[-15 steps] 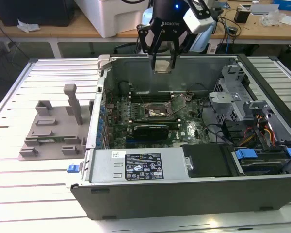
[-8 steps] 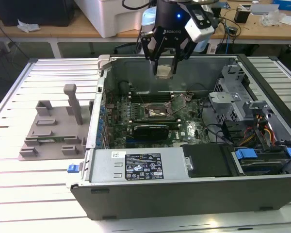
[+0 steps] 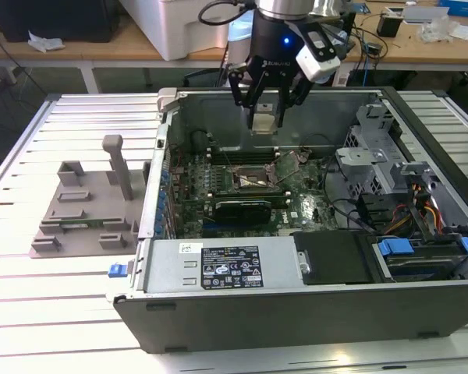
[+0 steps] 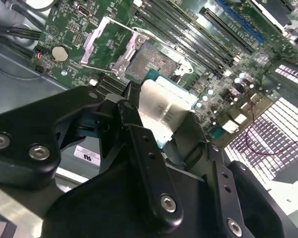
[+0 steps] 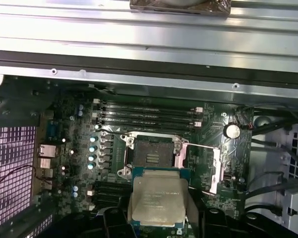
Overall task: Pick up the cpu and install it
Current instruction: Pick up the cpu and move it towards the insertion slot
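The end effector (image 3: 265, 111) clamps the cpu (image 5: 159, 201) by its edges — flat, lid up. That likely suits the open socket (image 5: 152, 156) below.

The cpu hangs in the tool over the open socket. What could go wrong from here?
1. The cpu is above the socket, not in it; lowered misaligned or rotated, it could damage the contacts.
2. The tool grips it by the edges, so it might slip or tilt.
3. The open load plate stands close beside the socket and could be struck.
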`<state>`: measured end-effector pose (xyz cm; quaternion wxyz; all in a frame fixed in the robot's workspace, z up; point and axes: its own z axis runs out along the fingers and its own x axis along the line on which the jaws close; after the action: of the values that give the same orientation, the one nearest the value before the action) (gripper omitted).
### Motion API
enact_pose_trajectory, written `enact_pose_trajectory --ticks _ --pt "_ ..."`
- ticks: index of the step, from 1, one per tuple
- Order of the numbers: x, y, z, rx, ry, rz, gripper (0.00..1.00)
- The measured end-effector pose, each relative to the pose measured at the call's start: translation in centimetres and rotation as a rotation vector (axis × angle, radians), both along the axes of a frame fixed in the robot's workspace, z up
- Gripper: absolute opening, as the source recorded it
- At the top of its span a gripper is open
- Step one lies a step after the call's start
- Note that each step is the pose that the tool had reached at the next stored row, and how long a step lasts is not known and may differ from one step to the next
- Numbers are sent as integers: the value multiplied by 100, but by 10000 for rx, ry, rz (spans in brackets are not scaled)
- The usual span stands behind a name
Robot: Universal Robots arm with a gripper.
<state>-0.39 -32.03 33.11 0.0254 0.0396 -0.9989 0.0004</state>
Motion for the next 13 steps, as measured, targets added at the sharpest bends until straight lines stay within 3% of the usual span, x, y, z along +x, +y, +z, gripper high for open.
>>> enact_pose_trajectory --ticks 13 --pt "-11 18 -347 -3 1 0 53"
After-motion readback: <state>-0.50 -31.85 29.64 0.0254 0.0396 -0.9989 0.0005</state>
